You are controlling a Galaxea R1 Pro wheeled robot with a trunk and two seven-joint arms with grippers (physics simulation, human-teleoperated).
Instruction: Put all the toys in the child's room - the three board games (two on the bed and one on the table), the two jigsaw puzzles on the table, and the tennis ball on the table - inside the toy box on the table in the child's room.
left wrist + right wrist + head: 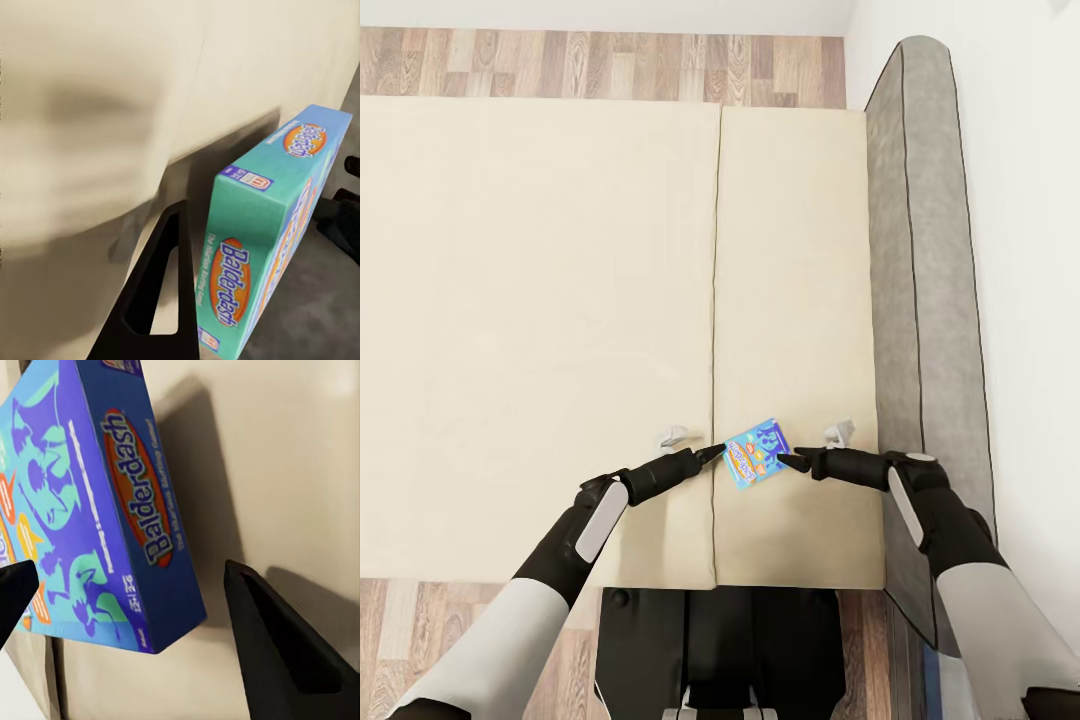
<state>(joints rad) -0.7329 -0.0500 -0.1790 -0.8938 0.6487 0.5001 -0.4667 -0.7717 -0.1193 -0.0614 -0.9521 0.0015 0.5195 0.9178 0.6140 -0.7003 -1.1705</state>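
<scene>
A blue Balderdash board game box (757, 452) lies face up on the beige bed (560, 330), turned at an angle near the front edge. My left gripper (710, 453) touches its left corner. In the left wrist view one black finger (161, 292) stands right beside the box's teal edge (262, 247), and the other finger is hidden. My right gripper (792, 461) meets the box's right side. It is open: one finger (15, 592) lies over the box face (82, 502), while the other finger (285, 645) stands apart from the box edge.
A grey padded headboard (920, 300) runs along the bed's right side, against a white wall. A seam (715, 300) splits the mattress in two. Wooden floor (600, 62) shows beyond the bed and in front of it, beside my base.
</scene>
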